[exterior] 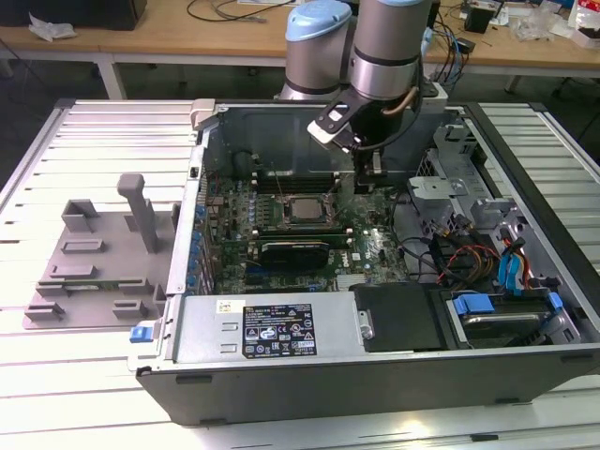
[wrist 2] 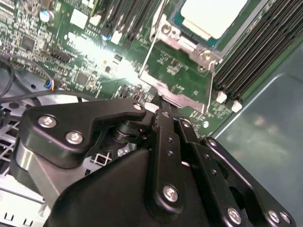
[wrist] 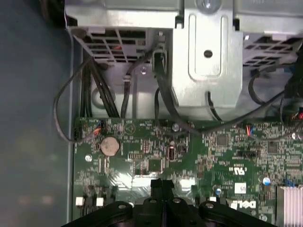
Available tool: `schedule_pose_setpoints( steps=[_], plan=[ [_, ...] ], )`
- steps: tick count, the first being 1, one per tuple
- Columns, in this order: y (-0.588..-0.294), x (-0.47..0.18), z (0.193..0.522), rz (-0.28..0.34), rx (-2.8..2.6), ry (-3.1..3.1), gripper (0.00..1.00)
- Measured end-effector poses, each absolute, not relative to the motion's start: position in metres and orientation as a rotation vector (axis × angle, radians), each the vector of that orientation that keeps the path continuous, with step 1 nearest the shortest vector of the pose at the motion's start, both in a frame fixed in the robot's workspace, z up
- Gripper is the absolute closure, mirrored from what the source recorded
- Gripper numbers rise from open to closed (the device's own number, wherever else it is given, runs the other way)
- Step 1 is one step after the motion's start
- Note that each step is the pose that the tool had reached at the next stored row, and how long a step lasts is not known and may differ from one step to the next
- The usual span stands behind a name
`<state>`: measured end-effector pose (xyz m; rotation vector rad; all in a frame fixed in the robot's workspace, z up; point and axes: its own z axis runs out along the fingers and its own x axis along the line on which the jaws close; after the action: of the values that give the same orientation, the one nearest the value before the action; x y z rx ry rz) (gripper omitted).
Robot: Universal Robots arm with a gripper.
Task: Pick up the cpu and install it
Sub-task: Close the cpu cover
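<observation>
A grey plastic fixture tray (exterior: 94, 272) lies at the far left of the slatted tabletop (exterior: 84, 131), just beside an open desktop computer case (exterior: 202, 187). A power supply (exterior: 272, 328) runs along the case's near side. On the green motherboard (exterior: 375, 248), the cpu (exterior: 302, 208) lies flat in its metal-framed socket (wrist 2: 189, 47), silver top facing up, with memory slots (exterior: 291, 178) just beyond it; the second wrist view shows the chip (wrist 2: 213, 16) apart from the arm's tool. Just right of the socket, the robot arm (exterior: 384, 56) reaches down into the case, its black claw (exterior: 364, 186) pinched narrow with nothing between the fingers (wrist: 162, 187), hovering close above the board near a coin-cell battery (wrist: 109, 146). A metal drive cage (exterior: 450, 173) and blue cables (exterior: 511, 267) occupy the case's right end.
</observation>
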<state>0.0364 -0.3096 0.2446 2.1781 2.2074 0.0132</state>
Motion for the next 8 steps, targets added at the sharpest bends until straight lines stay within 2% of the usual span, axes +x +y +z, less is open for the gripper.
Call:
schedule_pose_setpoints(
  steps=[8],
  plan=[
    [-0.31, 0.007, 0.244, 0.017, 2.176, 2.205, 0.89]
  ],
)
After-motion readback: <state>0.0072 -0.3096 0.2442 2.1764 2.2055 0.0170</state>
